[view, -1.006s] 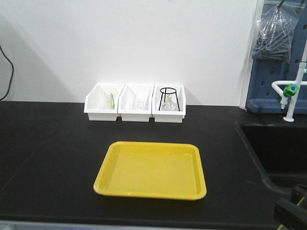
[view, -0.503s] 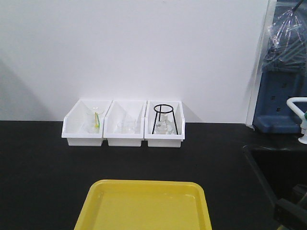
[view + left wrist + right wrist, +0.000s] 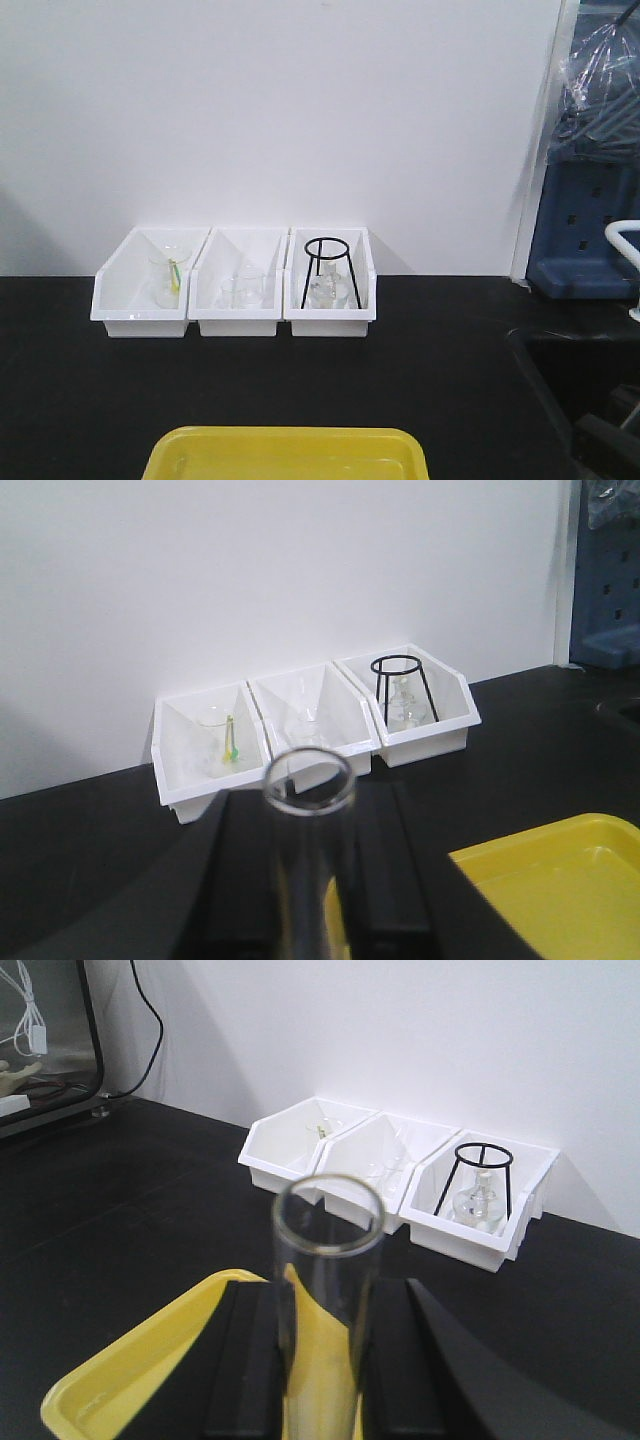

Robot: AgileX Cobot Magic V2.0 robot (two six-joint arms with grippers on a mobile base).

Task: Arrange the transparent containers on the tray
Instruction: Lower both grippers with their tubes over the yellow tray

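Note:
In the left wrist view a clear glass test tube (image 3: 305,880) stands upright, open rim up, with my left gripper (image 3: 310,830) shut on it between two black fingers (image 3: 245,880). The right wrist view shows a second test tube (image 3: 325,1290), also upright, with my right gripper (image 3: 322,1340) shut on it. The yellow tray (image 3: 285,440) lies at the front edge of the black bench. It sits to the right of the left gripper as tray (image 3: 560,880), and to the left of the right gripper as tray (image 3: 120,1385). No tube shows inside the tray.
Three white bins (image 3: 238,325) stand in a row against the white wall, holding glassware and a black wire tripod (image 3: 325,270). A recessed black sink (image 3: 560,370) lies to the right, and a blue rack (image 3: 585,235) stands behind it. A dark arm part (image 3: 605,440) shows at bottom right.
The front view has shifted: the bins now sit lower and further left in the frame, and the tray has slid down until only its far rim shows.

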